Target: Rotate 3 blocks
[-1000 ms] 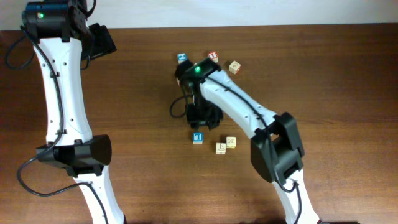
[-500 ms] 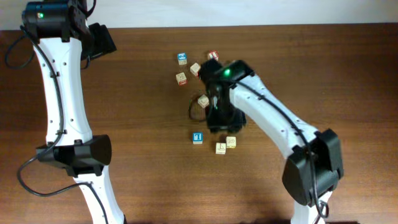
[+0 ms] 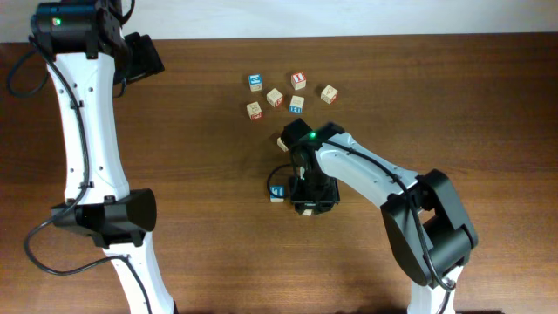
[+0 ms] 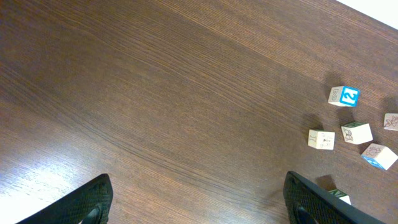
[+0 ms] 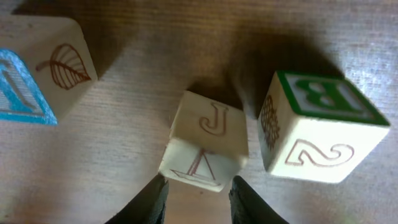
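Right gripper point(image 5: 199, 200) was low over the table point(image 4: 155, 93), its 2 fingertips flanking the near end of the J cube point(image 5: 209, 134) — jaws narrow, but whether they actually pinched it could not be told. That cube lay between the blue-faced cube point(image 5: 37, 74) on one side and the green-B cube point(image 5: 317, 124) just beside it on the other, all 3 grouped under that arm, well apart from the cluster of other cubes point(image 3: 275, 97) farther back. Left gripper point(image 4: 205, 202) hung near the table's far left — jaws spread wide, nothing between them.
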